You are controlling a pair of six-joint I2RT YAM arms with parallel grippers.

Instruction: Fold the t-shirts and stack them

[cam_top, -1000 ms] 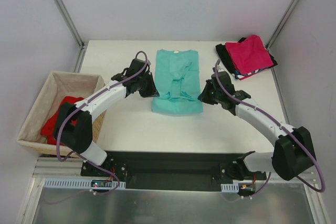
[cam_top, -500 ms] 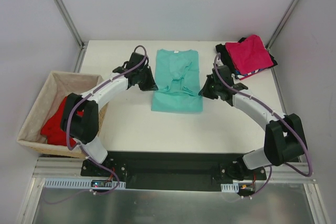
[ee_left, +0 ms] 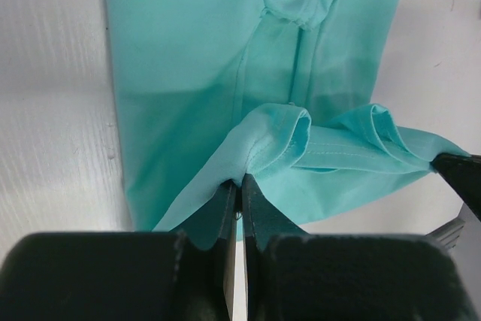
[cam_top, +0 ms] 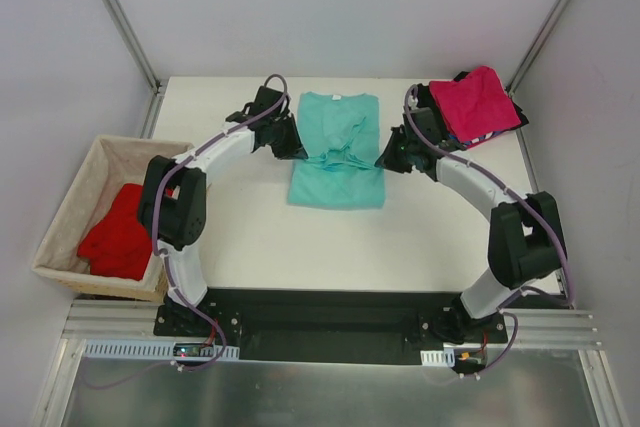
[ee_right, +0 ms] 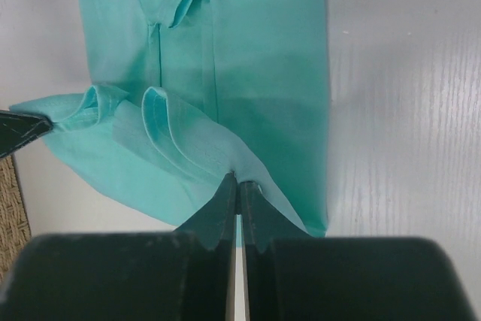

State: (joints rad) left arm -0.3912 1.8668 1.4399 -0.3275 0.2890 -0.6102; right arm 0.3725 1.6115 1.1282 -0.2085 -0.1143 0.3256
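Observation:
A teal-green t-shirt [cam_top: 337, 182] lies lengthwise on the white table [cam_top: 250, 237], its sides folded in. My left gripper [cam_top: 296, 150] is shut on the shirt's lifted bottom hem at the left corner [ee_left: 255, 148]. My right gripper [cam_top: 384, 161] is shut on the same hem at the right corner [ee_right: 195, 140]. The hem is raised and carried partway over the shirt's body, sagging in folds between the two grippers. A magenta-pink shirt [cam_top: 482, 102] sits folded at the back right, on top of a striped one [cam_top: 478, 139] and a black one [cam_top: 427, 102]. A bright red shirt [cam_top: 120, 235] lies crumpled in the basket.
The tan wicker basket [cam_top: 70, 202] with cloth lining stands off the table's left edge. Metal frame posts [cam_top: 120, 17] rise at both back corners. The arm bases are bolted to a black rail [cam_top: 330, 322] at the near edge.
Both grippers have moved toward the back of the table, carrying the teal shirt's bottom hem up over its body. The visible shirt outline has shortened.

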